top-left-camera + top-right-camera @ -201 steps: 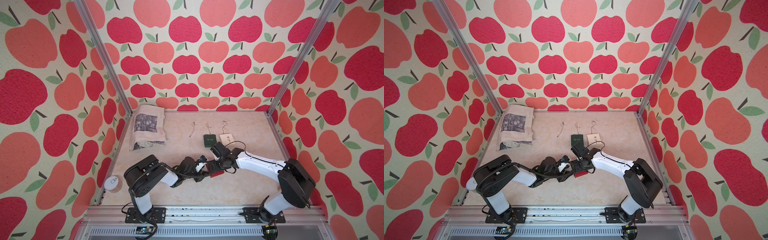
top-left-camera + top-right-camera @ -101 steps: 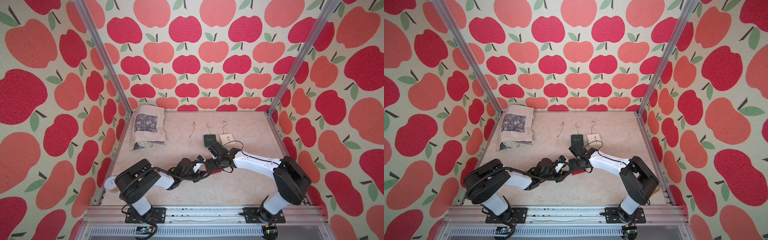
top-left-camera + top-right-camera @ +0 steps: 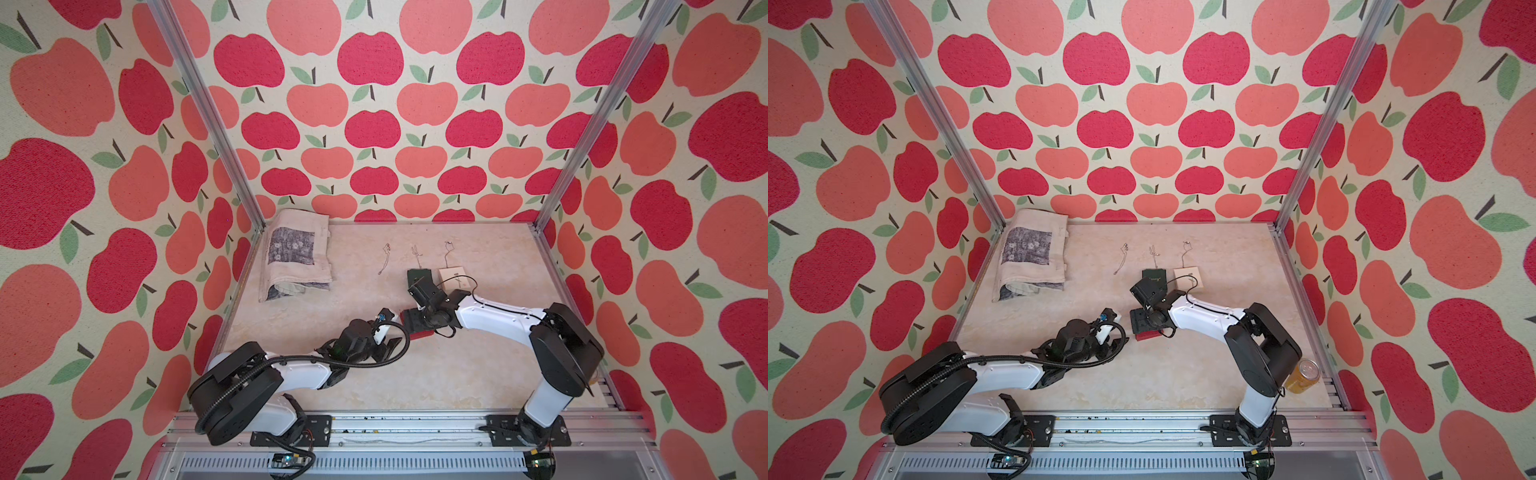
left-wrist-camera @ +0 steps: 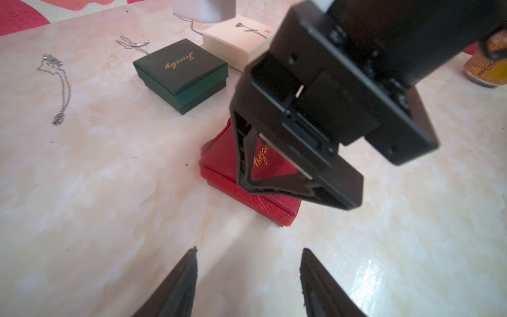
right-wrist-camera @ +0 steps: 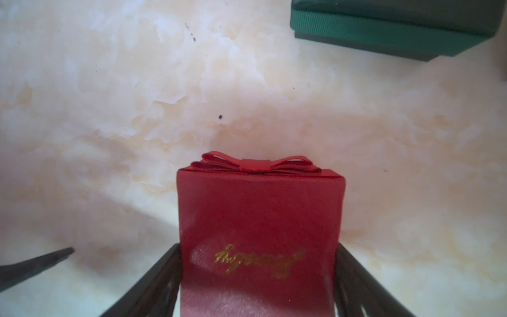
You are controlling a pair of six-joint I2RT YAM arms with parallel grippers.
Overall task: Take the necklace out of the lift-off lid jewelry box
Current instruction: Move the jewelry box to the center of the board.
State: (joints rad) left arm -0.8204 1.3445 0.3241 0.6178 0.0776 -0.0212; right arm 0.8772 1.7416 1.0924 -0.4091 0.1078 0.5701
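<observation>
The right gripper (image 5: 258,247) stands over the red box (image 4: 260,210), one finger on each side of the lid (image 5: 260,208). Both fingers touch the lid's side walls, so we read it as pinching the lid. In the left wrist view the lid seems to sit a little crooked on the base, but it is not lifted off.

The left gripper (image 4: 249,249) is on the robot's side of the red box and near it. Its fingers are spread, with only bare tabletop (image 4: 109,192) between them, and it holds nothing.

The necklace of this task is visible. We judge that it lies outside the red box, on the tabletop.

On the far side of the red box stands a closed green box (image 4: 181,74), and a white box (image 4: 236,38) is just beside that one. Farther from the red box, some thin chains (image 4: 61,90) lie loose on the tabletop.

We think the step in hand is moving the closed red box back to its place, so the task is near its end. The next move calls for setting the closed box down in place and letting go. The lid can stay on, and no gripper has to reach in for the chain, which is thin and slips easily.
</observation>
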